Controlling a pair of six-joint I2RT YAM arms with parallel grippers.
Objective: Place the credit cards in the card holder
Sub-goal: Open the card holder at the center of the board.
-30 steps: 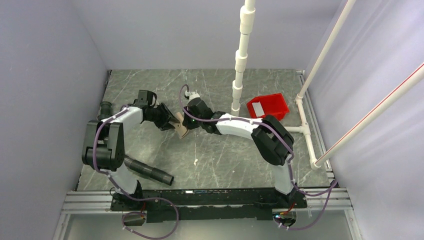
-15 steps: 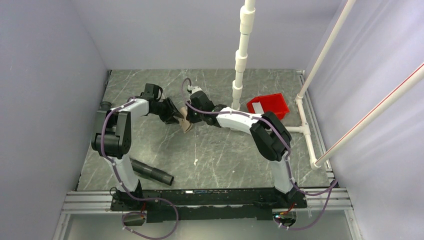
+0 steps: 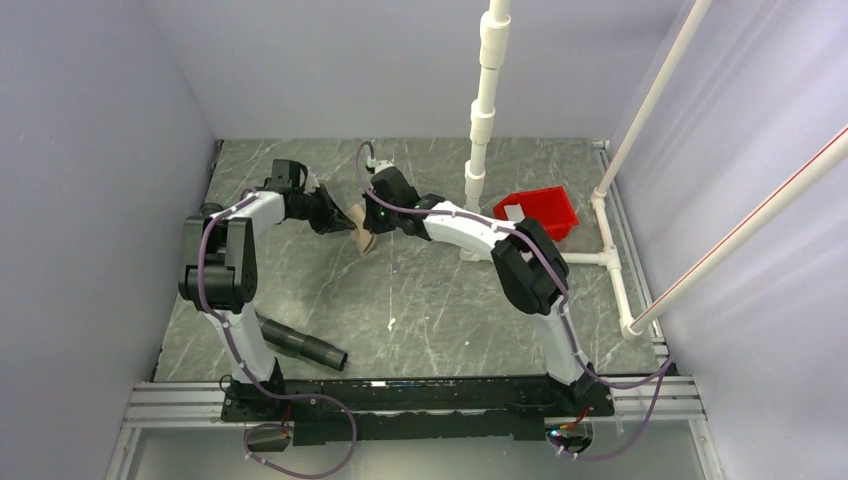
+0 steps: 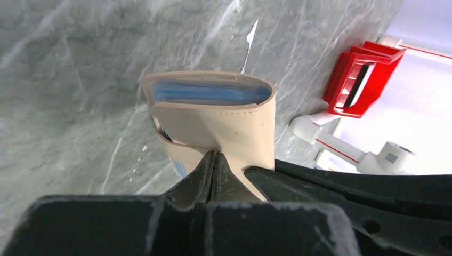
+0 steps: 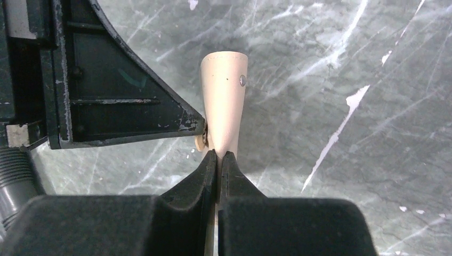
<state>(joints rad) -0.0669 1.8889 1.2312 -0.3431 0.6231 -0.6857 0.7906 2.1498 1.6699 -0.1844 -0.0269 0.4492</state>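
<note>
**Left gripper [image 4: 213, 160] just clamped the card holder [image 4: 213, 117]**

It hangs above the table [image 3: 450, 310], mouth opening away from my left wrist. My right gripper [image 5: 218, 160] pinches the folded edge. A credit card [image 3: 516, 215] lies in the red bin [image 3: 558, 200], nearer my right arm.

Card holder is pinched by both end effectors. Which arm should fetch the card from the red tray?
Right, probably. The red tray with the card lies on the side of the right arm, while the left end effector is shut on the card holder and could hold it alone.
</note>
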